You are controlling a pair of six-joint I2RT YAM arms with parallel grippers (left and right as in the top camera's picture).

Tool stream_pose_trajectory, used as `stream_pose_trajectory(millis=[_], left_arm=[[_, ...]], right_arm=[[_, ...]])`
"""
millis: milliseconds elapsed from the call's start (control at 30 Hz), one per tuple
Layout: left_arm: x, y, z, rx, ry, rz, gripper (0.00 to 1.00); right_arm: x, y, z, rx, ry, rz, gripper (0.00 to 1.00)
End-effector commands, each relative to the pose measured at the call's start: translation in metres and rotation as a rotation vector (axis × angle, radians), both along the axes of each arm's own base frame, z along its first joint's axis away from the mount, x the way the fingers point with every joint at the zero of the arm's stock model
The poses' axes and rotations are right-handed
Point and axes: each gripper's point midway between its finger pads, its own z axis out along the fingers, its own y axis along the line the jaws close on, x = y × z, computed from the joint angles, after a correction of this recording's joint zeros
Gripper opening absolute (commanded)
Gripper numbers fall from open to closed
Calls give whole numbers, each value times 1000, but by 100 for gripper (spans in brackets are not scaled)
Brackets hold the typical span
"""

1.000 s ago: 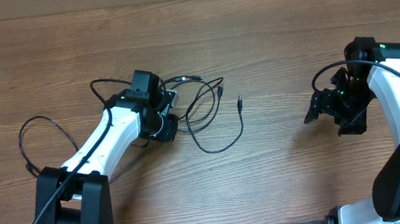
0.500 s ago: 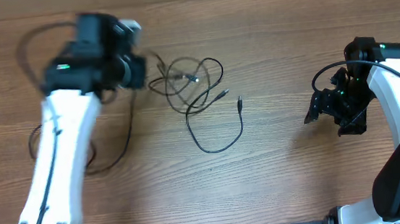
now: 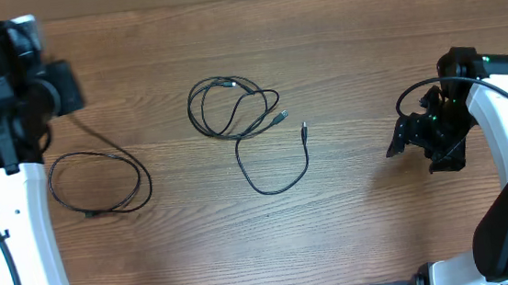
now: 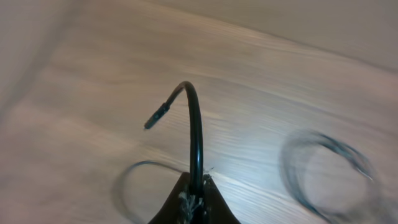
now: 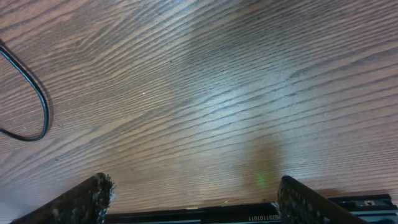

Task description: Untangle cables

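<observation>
the left hand (image 4: 194, 188) has swung away from the middle of the tabletop (image 3: 347, 51) to its far left corner, dragging one black cable (image 3: 97, 182) out of the bundle, while the right hand (image 5: 194, 185) is staying where it was. the left hand is clamping shut on that black cable, and in the left wrist view the short free end is arching up out of the fingers (image 4: 217, 213) toward a small plug (image 4: 156, 118). from overhead, the rest of this cable is trailing down from the hand into a flat oval loop that is lying on the left side of the tabletop, well apart from the others. the remaining cables (image 3: 232, 107) are lying near the centre in loose overlapping loops, with a silver-tipped plug (image 3: 280, 118) at their right edge and one tail (image 3: 276, 185) sweeping down and curling back up to a plug end (image 3: 304, 131) just beside them. the right hand is hovering over bare wood on the right side, jaws spread wide and gripping nothing; in its wrist view a bend of thin black cord (image 5: 37, 93) is showing at the left edge.
</observation>
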Motion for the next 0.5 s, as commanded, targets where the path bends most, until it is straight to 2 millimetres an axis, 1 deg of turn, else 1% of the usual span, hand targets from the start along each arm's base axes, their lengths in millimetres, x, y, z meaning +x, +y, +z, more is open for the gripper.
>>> stream_pose_trajectory(millis=[0, 33, 133, 200, 233, 267, 300, 333, 400, 467], left_arm=[[-31, 75, 17, 107, -31, 360, 4], [-38, 91, 19, 102, -41, 414, 4], [-55, 120, 20, 64, -73, 547, 4], [-62, 133, 19, 33, -92, 605, 5], [-64, 136, 18, 13, -98, 612, 7], [-64, 137, 17, 0, -100, 609, 15], [-63, 138, 15, -19, -100, 602, 29], [-62, 136, 12, -40, -97, 589, 47], [-57, 129, 7, -86, -88, 552, 73], [-49, 115, 0, -154, -80, 491, 79]], right_arm=[[4, -1, 6, 0, -29, 0, 84], [4, -1, 6, 1, -29, -1, 84], [4, -1, 6, 0, -29, -1, 84], [4, -1, 6, 0, -29, -1, 84], [4, -1, 6, 0, -29, 0, 84], [4, -1, 6, 0, -29, -1, 84], [4, -1, 6, 0, -29, -1, 84], [4, -1, 6, 0, -29, -1, 84], [4, -1, 6, 0, -29, -1, 84], [4, -1, 6, 0, -29, 0, 84]])
